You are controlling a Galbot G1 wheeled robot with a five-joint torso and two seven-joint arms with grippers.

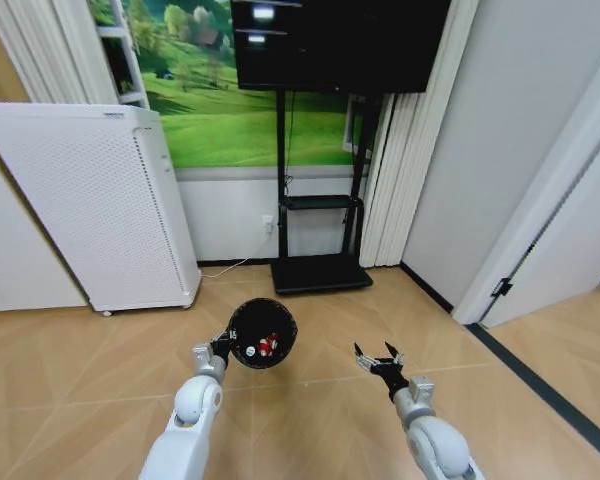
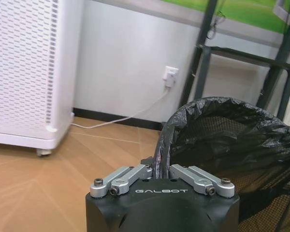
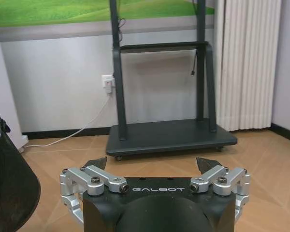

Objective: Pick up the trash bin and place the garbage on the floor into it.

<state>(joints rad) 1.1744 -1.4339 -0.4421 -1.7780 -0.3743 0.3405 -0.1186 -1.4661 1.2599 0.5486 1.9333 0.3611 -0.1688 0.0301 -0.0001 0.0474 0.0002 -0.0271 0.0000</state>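
While the left claw (image 1: 223, 347) pinches the rim of the trash bin (image 1: 263, 333), held above the floor (image 1: 320, 420) with red garbage (image 1: 268, 346) inside, the right claw (image 1: 380, 362) hangs open and empty alongside. Risk: the one-sided rim grip could let the bin tilt and spill.

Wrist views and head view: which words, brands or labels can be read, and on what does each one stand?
"GALBOT": on the black body of the left pincer, which is shut on the rim of the trash bin.
"GALBOT": on the black body of the right pincer, which is open.
Small mark at the top of the white appliance: too small to read.
Screen lines on the TV: unreadable.
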